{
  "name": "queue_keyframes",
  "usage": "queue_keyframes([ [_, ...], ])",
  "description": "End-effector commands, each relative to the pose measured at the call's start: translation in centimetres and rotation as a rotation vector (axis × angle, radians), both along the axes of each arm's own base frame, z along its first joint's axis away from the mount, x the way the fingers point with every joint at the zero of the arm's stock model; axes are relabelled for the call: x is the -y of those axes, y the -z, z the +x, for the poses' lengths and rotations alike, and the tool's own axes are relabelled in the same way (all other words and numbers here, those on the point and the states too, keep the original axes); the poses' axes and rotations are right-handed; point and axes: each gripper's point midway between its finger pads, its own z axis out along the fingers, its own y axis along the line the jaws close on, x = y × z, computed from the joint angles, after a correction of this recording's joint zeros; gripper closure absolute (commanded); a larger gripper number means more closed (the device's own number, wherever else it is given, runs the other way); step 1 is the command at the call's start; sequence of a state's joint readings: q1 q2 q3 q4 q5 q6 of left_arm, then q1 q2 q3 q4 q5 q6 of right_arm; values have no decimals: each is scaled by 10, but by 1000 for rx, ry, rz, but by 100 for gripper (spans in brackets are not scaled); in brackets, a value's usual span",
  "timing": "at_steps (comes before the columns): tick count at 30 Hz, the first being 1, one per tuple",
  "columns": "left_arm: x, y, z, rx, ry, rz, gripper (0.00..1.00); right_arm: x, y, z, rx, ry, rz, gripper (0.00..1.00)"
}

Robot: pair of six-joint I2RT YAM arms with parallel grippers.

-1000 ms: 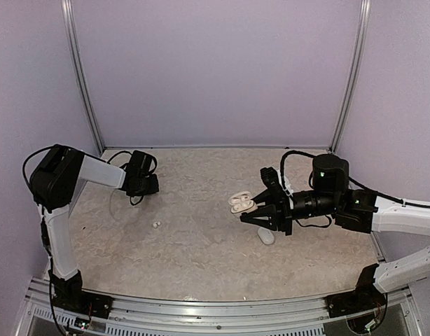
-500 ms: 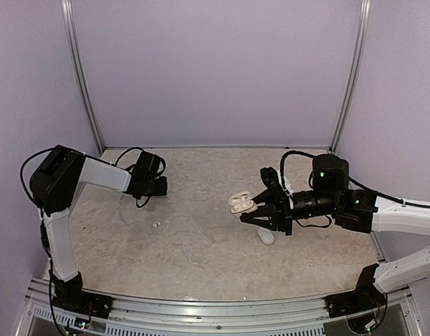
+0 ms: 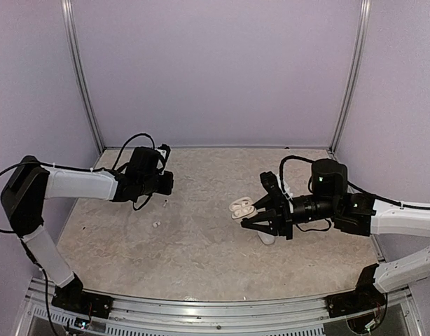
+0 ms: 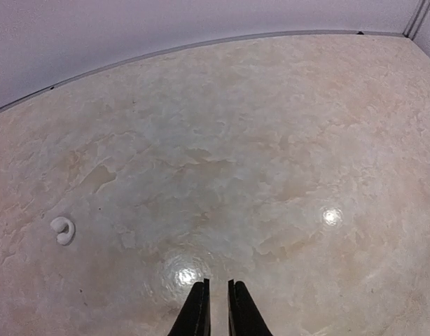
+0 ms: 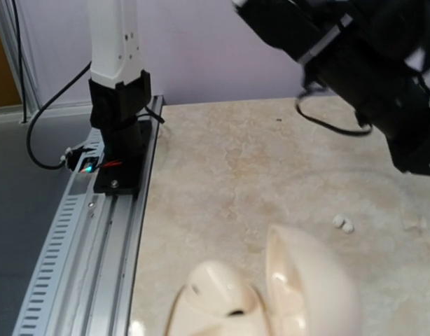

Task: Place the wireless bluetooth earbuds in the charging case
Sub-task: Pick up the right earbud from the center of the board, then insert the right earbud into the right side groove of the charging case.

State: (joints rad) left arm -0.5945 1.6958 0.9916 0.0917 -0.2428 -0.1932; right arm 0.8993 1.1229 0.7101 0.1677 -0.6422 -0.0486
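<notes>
My right gripper (image 3: 248, 213) is shut on the charging case (image 3: 240, 208), a small white clamshell held open above the table right of centre. In the right wrist view the case (image 5: 271, 294) fills the bottom edge, its two halves spread; my fingers are hidden there. One tiny white earbud (image 3: 156, 225) lies on the table left of centre, and it also shows as a small earbud (image 5: 343, 224) beyond the case. My left gripper (image 3: 169, 183) hovers behind that earbud. Its jaws (image 4: 218, 283) stand a narrow gap apart with nothing between them, the earbud (image 4: 61, 229) off to their left.
A plain white oval object (image 3: 266, 238) lies on the table just under my right gripper. The left arm's base and a metal rail (image 5: 96, 231) run along the near edge. Purple walls close in the back and both sides.
My left arm has stretched out to the right, carrying its gripper toward the table's middle, and its jaws have narrowed. My right gripper with the case has shifted slightly nearer.
</notes>
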Motion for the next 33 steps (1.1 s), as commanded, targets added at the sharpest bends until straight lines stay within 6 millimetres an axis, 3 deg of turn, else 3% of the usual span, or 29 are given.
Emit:
queue_keyframes([
  [1,35,-42,-32,129,161,-14,88,1,9,5,-45,9,7,100],
  [4,33,-58,-44,175,171,-10,86,2,17,9,-87,24,-3,100],
  [6,25,-55,-43,147,138,2,81,3,20,11,-101,24,-5,100],
  [10,10,-39,-46,55,91,-60,65,5,21,12,-108,32,0,100],
  [13,-15,-22,-45,-26,24,-71,54,6,23,12,-111,31,-8,100],
  [15,-38,-8,-42,-107,-13,-87,52,6,25,12,-113,27,-14,100],
  [18,-52,2,-41,-189,-53,-31,51,6,27,12,-111,26,-22,100],
  [28,-25,42,-46,-456,79,187,51,2,30,13,-119,5,-34,100],
  [33,-10,68,-41,-536,119,285,55,3,30,13,-118,6,-32,100],
])
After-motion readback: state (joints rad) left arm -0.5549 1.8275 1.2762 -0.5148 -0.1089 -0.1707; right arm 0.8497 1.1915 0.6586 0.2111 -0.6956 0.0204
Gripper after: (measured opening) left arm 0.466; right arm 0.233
